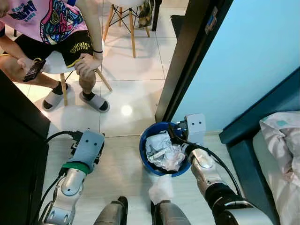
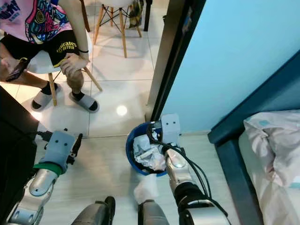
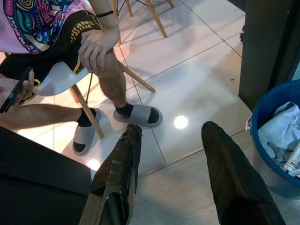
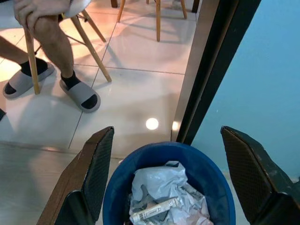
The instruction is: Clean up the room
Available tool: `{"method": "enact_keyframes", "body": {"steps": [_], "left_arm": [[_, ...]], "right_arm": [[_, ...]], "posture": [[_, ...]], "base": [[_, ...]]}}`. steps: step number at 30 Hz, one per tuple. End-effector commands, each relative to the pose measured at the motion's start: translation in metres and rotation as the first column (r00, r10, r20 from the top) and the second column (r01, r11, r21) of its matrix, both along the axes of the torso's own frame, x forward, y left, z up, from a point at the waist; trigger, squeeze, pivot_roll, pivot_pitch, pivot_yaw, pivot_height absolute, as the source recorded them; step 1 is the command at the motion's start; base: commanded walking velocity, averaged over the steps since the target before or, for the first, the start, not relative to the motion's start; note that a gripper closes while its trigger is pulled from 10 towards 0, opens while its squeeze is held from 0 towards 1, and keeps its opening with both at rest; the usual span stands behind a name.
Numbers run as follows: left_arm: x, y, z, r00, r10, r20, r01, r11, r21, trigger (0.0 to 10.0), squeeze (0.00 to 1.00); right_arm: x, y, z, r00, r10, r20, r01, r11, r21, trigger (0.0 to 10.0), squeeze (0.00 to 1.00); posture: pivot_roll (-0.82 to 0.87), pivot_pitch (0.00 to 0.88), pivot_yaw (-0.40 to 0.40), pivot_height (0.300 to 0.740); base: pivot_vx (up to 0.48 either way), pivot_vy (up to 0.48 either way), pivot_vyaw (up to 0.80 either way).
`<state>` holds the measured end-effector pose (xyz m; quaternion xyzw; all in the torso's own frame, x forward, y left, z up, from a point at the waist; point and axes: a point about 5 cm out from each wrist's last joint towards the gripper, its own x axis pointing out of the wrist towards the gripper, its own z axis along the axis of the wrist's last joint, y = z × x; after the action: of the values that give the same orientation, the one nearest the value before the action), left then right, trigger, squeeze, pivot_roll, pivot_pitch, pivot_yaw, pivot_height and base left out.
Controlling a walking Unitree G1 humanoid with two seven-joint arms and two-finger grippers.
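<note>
Yellow lettering runs along the hem of the seated person's black shorts (image 1: pixel 70 46), and it reads "Emirates". The pink shirt (image 1: pixel 44 16) carries dark printed letters, cut off by the frame edge and not readable

A home bedroom: bed (image 1: pixel 276 154), tiled floor (image 1: pixel 136 93), person (image 1: pixel 51 28) in slippers.

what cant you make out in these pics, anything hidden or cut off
- Blue bin: its floor, buried under crumpled trash.
- Bed: cut off by the eye views' right edge.
- White scrap by the robot's feet: what it is, too small.
- Phone screen: angled away.
</note>
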<state>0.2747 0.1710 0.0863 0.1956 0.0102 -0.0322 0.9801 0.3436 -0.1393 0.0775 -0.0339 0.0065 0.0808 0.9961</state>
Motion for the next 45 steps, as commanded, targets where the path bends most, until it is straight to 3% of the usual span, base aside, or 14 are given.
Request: {"method": "enact_keyframes", "body": {"steps": [1,11,18,27,45], "left_arm": [[-0.004,0.001,-0.009,1.000,0.005,-0.030,-0.005,1.000,0.007,10.0,0.00],[0.001,-0.002,-0.012,0.999,0.008,-0.031,-0.008,1.000,0.005,10.0,0.00],[0.005,-0.004,-0.015,0.999,0.015,-0.043,-0.014,1.000,0.008,10.0,0.00],[0.015,-0.009,-0.017,0.998,0.025,-0.064,-0.027,0.999,-0.029,10.0,0.00],[0.019,-0.014,-0.016,0.999,0.001,-0.048,-0.002,1.000,-0.023,10.0,0.00]], "right_arm": [[-0.007,-0.002,-0.010,1.000,-0.004,-0.026,0.004,1.000,-0.008,10.0,0.00],[-0.048,-0.004,-0.052,0.994,-0.027,-0.101,0.029,0.999,0.018,10.0,0.00],[-0.063,0.001,-0.062,0.993,0.011,-0.115,-0.009,1.000,0.019,10.0,0.00],[-0.059,0.005,-0.057,0.996,0.015,-0.089,-0.014,1.000,0.020,10.0,0.00],[-0.057,0.007,-0.053,0.997,0.019,-0.074,-0.018,1.000,0.012,10.0,0.00]], "posture": [[-0.01,0.174,0.030,0.740],[-0.04,0.154,0.016,0.740],[-0.05,0.138,0.008,0.740],[-0.07,0.116,0.011,0.740],[-0.07,0.105,0.019,0.740]], "base": [[0.000,0.000,0.00],[0.000,0.000,0.00],[0.000,0.000,0.00],[-0.031,0.000,0.00],[-0.446,0.000,0.00]]}}
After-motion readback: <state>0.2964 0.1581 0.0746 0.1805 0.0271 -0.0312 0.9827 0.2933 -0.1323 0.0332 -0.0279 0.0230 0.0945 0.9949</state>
